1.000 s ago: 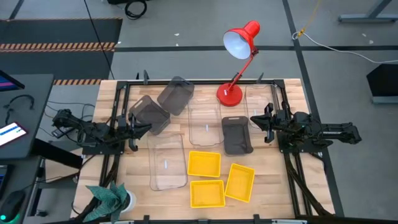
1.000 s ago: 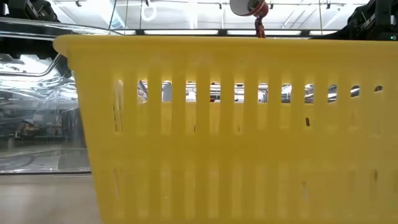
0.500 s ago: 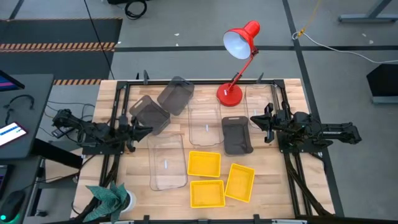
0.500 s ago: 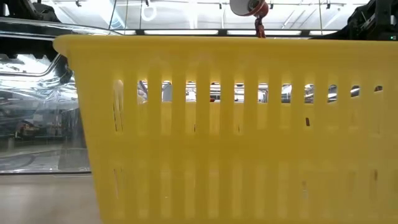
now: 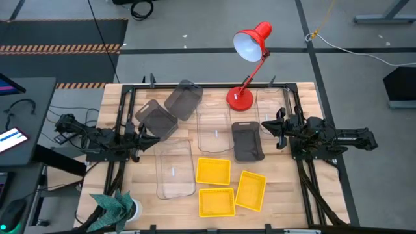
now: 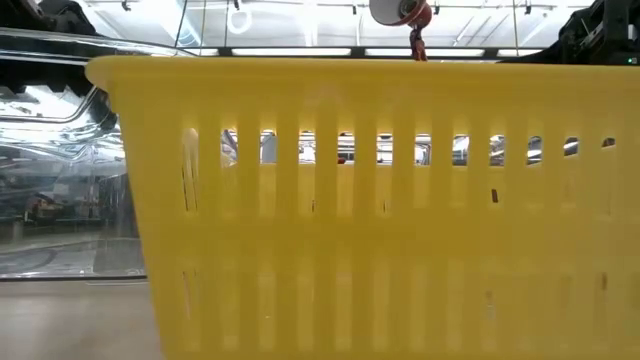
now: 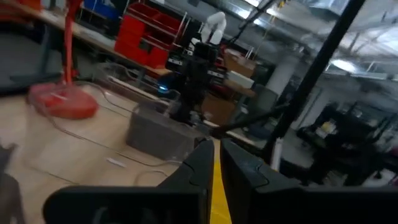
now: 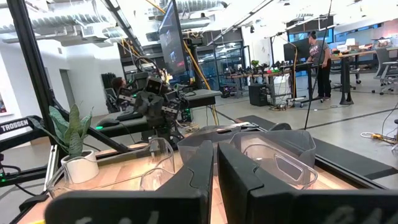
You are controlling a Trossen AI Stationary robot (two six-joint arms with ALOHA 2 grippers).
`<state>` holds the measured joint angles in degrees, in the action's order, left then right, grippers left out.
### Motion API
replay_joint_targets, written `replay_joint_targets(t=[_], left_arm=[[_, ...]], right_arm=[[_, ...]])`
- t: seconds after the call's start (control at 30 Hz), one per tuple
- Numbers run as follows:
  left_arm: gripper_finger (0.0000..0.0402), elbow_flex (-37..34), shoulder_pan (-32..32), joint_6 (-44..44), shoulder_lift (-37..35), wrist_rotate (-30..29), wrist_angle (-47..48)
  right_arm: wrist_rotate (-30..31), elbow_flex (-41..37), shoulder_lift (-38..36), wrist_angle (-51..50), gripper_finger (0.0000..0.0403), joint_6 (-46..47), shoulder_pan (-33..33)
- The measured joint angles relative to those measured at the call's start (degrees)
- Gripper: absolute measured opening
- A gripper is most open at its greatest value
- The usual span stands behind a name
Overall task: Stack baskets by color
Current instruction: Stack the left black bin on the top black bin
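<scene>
overhead, table-level, two wrist cams

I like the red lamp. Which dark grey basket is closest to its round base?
The dark grey basket lying just in front of the lamp's base, beside the right arm. The other two grey baskets sit farther off, toward the left arm.

The tabletop is pale wood with visible plank grain and a matt finish. The three yellow baskets are opaque plastic with a soft sheen, and the low view shows one wall cut with slots. The clear baskets are see-through glossy plastic that catches reflections. The dark grey baskets look like smoky, smooth plastic. The red desk lamp has a glossy painted shell.
</scene>
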<state>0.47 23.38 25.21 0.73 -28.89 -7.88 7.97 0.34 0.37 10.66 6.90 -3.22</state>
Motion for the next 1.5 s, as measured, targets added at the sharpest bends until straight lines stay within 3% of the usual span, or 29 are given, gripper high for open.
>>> replay_joint_targets(t=[0.23,0.4,0.67,0.93,1.07,1.33,1.5], left_arm=[[0.0021,0.0,0.0,-3.2,0.0,13.0,-1.4],[0.0017,4.2,-0.2,1.1,2.2,15.5,3.0],[0.0017,17.7,-0.2,-2.6,16.1,14.8,12.3],[0.0075,26.6,-1.5,0.4,32.3,6.6,18.2],[0.0083,33.0,-5.9,5.1,38.3,6.2,28.6],[0.0053,40.9,-16.3,10.5,46.0,6.2,46.1],[0.0051,42.1,-23.6,12.7,49.0,9.1,48.3]], right_arm=[[0.0,0.0,0.0,0.0,0.0029,0.0,0.0],[0.0,0.0,0.0,0.0,0.0029,0.0,0.0],[0.0,0.0,0.0,0.0,0.0029,0.0,0.0],[0.0,0.0,0.0,0.0,0.0029,0.0,0.0],[0.0,0.0,0.0,0.0,0.0029,0.0,0.0],[0.0,0.0,0.0,0.0,0.0029,0.0,0.0],[0.0,0.0,0.0,0.0,0.0029,0.0,0.0]])
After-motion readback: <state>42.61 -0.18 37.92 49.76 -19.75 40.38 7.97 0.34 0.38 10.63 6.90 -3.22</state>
